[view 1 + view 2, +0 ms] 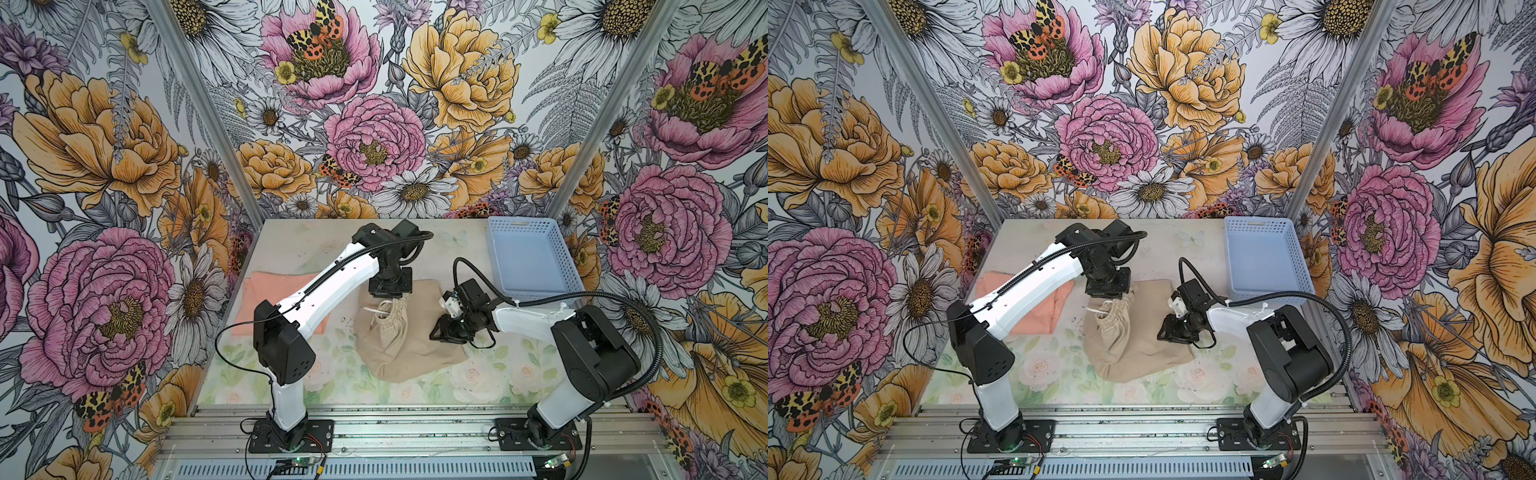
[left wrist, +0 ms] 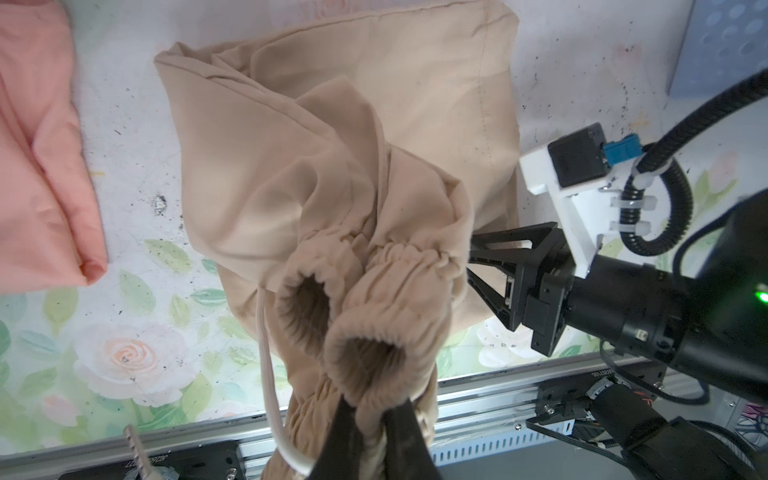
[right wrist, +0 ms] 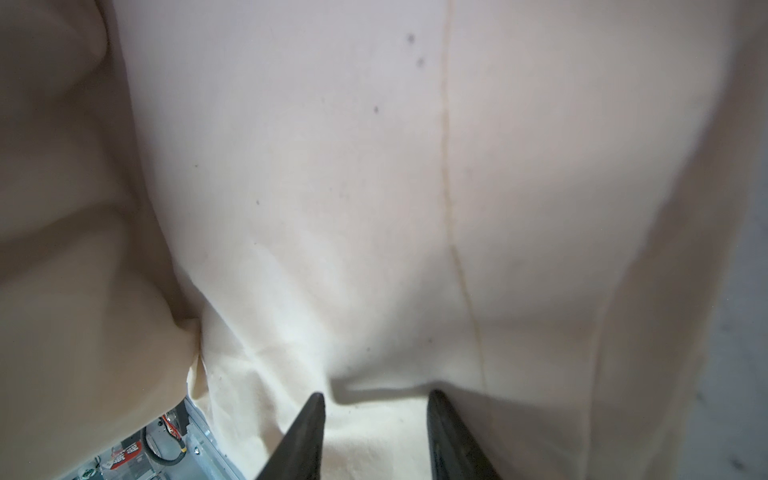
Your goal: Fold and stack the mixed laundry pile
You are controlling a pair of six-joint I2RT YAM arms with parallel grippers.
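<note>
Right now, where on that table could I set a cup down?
Bare table runs along the near metal rail, and at the back, left of the light blue perforated basket. The middle is crowded: beige drawstring shorts, left arm, right arm, peach-pink shirt.

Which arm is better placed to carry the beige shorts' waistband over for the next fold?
Left, probably. The left gripper is shut on the raised elastic waistband of the beige cloth shorts; the right gripper stands open at their flat part, gripping nothing.

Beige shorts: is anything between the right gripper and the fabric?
Nothing visible. The right gripper has its jaws open directly at the beige shorts, with only cloth ahead in the right wrist view. The left gripper pinches the waistband.
</note>
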